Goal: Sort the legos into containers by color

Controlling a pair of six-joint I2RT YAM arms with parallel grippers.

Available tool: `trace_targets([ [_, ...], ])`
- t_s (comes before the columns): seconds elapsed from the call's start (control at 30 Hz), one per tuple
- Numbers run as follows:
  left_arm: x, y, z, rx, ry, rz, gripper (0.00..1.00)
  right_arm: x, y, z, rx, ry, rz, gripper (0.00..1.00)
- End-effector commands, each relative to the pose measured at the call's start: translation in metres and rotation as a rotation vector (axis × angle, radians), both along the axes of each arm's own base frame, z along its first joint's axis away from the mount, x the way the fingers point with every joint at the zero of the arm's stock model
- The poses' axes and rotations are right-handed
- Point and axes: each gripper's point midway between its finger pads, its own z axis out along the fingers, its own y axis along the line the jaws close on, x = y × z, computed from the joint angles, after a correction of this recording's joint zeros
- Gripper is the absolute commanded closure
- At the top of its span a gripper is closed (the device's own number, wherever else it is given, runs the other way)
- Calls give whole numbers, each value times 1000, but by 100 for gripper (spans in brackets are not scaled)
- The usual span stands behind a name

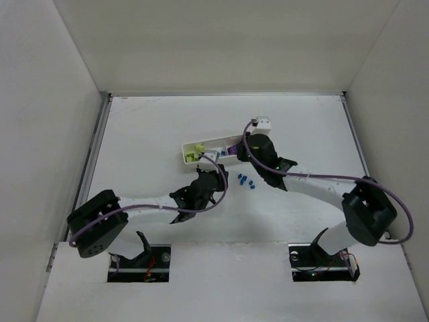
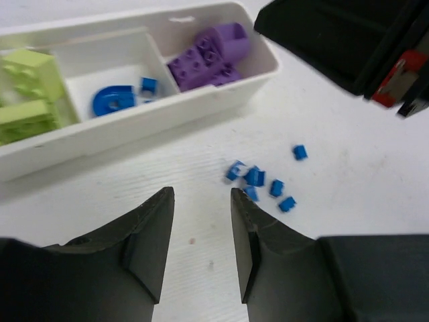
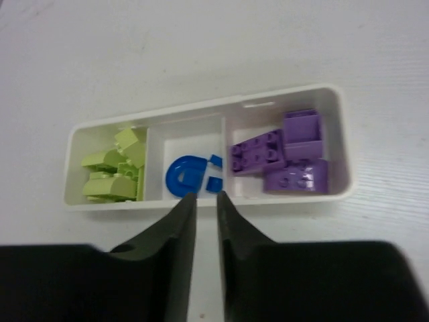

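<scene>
Left pincer [image 2: 201, 194]: fingers moderately apart, nothing between them, poised low over the surface [image 2: 348, 221] just short of the white tray [image 2: 134, 127]. Right pincer [image 3: 206, 196]: fingers drawn to a thin slit, nothing gripped, hanging at the tray's near wall in line with the middle compartment. Tray contents by compartment: lime bricks [image 3: 110, 171] at one end, a blue arch [image 3: 182, 176] and two small blue bricks [image 2: 149, 85] in the middle, purple bricks [image 3: 285, 157] at the other end. Several loose blue bricks [image 2: 258, 180] lie clustered on the surface near the tray's purple end. Red patch [image 2: 395, 77] on the right arm's black housing: any marking too small to read.
</scene>
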Motion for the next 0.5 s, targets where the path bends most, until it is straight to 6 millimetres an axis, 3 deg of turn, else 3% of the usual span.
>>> trace_targets([
  [0.0,-3,-38,19,-13,-48,-64,64,-2,-39,15,48,-60,-81,82],
  [0.13,-18,-77,1,61,-16,-149,72,-11,-78,-3,43,-48,-134,81],
  [0.2,-20,-91,-10,101,9,-167,74,-12,-88,-10,59,-51,-158,74],
  [0.33,-22,-102,-30,153,44,-172,72,-17,-91,-17,117,-49,-170,53],
  [0.47,-18,-103,-46,182,77,-134,71,-18,-92,-16,139,-44,-160,52],
])
